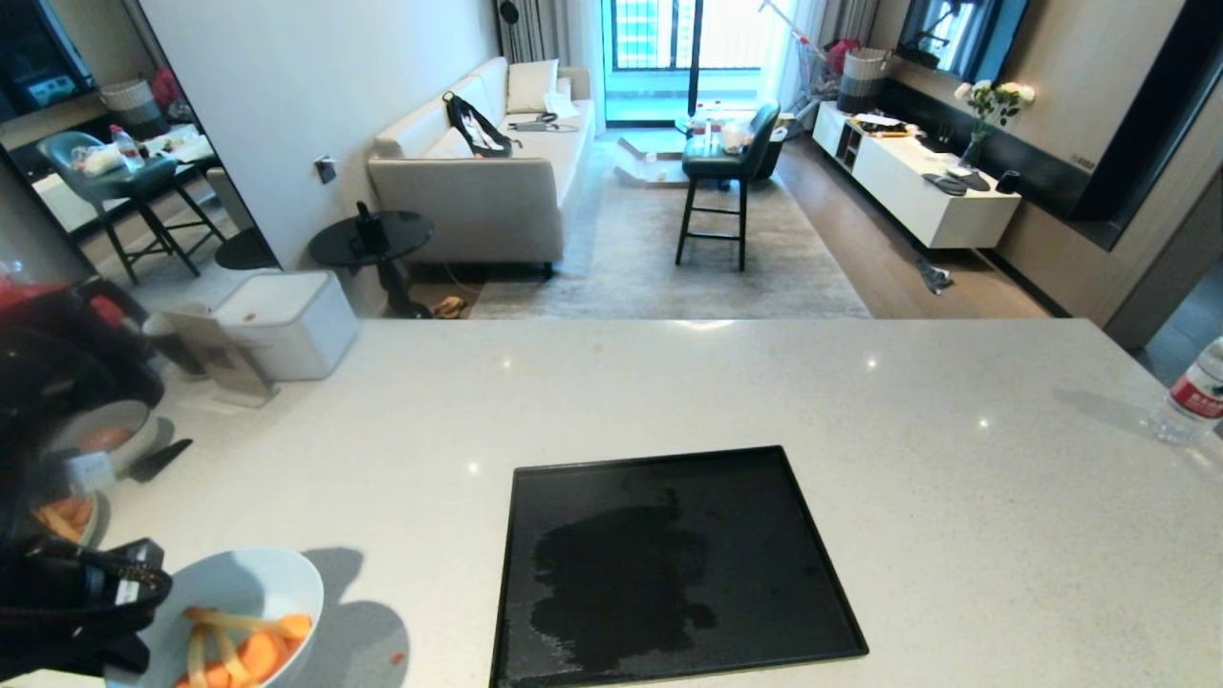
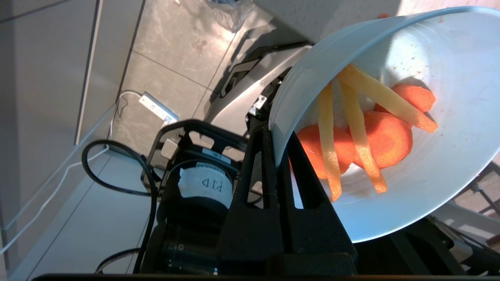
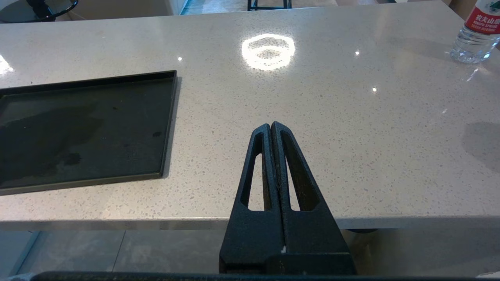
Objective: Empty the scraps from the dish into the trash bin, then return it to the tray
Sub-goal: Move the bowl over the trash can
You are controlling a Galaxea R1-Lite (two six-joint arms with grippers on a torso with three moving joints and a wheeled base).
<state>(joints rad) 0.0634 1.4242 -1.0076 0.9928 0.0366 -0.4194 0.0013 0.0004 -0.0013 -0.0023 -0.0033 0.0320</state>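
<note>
The dish [image 1: 250,581], a pale blue-white deep bowl, hangs over the counter's near left corner. My left gripper [image 1: 143,585] is shut on its rim. In the left wrist view one finger lies outside the dish [image 2: 429,187] and one inside, the left gripper [image 2: 278,134] pinching the wall. The scraps [image 2: 363,136], orange carrot slices and pale yellow sticks, lie in the tilted dish. The black tray [image 1: 669,564] sits bare and wet-smeared at the counter's middle front. A bit of crinkled clear plastic [image 2: 230,11] shows on the floor; the trash bin's steel body is out of view. My right gripper [image 3: 271,125] hovers shut and empty off the counter's front edge.
A water bottle [image 1: 1194,392] stands at the counter's right edge. At the far left are a bowl with an orange piece [image 1: 100,440] and more orange pieces [image 1: 67,516]. One orange crumb [image 1: 396,657] lies beside the dish. A white box [image 1: 287,320] stands at the counter's far left corner.
</note>
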